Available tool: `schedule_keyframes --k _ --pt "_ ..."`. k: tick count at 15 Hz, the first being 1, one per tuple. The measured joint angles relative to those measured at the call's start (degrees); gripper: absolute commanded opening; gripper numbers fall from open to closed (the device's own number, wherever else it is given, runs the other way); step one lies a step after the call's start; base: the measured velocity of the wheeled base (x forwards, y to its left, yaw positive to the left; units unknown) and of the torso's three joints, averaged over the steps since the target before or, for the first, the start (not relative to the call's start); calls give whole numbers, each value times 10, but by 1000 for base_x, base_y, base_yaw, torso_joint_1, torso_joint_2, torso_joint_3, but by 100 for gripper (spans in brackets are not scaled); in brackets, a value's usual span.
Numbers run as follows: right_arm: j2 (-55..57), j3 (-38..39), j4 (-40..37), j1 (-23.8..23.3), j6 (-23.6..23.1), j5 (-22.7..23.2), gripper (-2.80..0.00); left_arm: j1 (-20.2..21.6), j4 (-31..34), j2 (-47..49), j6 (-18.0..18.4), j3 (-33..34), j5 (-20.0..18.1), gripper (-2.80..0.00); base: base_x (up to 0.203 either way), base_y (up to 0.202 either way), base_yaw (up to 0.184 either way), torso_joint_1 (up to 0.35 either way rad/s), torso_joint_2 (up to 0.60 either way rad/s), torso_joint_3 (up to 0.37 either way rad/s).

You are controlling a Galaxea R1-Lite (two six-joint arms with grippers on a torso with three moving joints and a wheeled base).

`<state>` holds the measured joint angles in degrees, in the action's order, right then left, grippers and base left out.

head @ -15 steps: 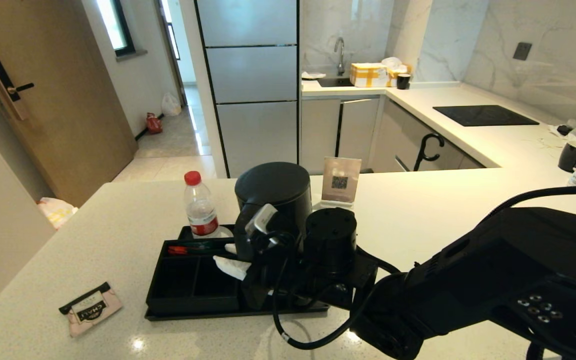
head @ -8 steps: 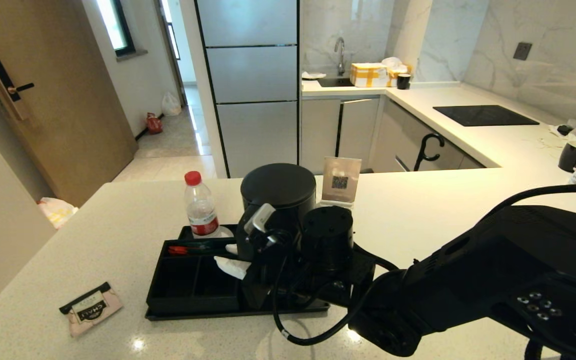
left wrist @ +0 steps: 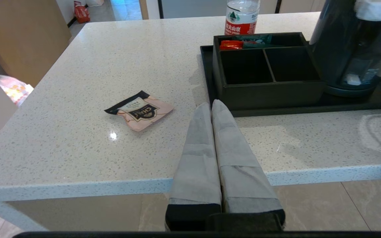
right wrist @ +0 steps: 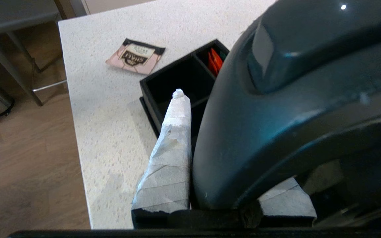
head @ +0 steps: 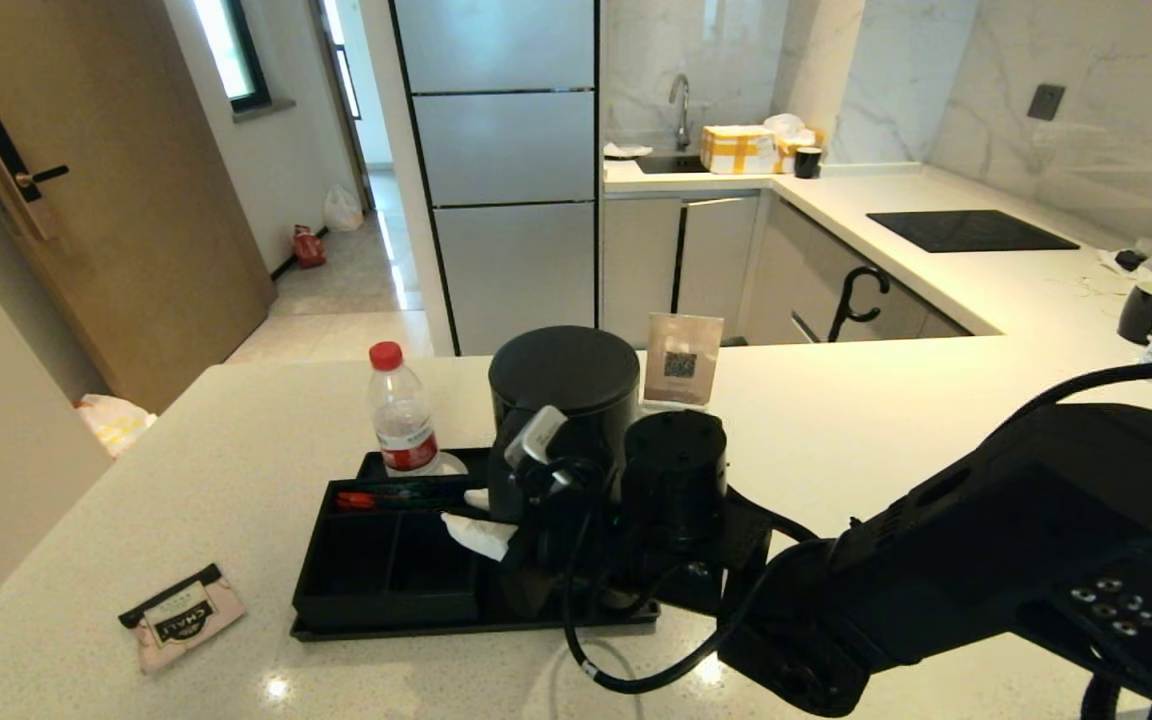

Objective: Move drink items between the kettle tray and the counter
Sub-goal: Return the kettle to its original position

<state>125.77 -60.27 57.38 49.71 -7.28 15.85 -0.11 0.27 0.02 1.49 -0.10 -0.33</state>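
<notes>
Kettle has shifted slightly right over the tray, its handle clamped by the right gripper; one sachet, one bottle; left gripper closed, empty.

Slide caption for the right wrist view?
Right gripper shut on the black kettle's handle above the tray; tea sachet on the counter.

bottle on tray, counter left open

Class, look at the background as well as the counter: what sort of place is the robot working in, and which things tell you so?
Most likely a small apartment or hotel-suite kitchen: a sink tap against marble walls, a black cooktop set into the counter, and a kettle on a tray.
</notes>
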Motion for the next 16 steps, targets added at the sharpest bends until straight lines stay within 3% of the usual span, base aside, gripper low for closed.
schedule_keyframes --k 4,5,16 --pt "-11 16 1 0 0 1 -280 0 0 0 0 0 0 -280 0 0 0 0 0 0" --pt "-12 16 1 0 0 2 0 0 0 0 0 0 0 -280 0 0 0 0 0 0" --pt "-15 18 9 -2 -1 4 0 0 0 0 0 0 0 -280 0 0 0 0 0 0"
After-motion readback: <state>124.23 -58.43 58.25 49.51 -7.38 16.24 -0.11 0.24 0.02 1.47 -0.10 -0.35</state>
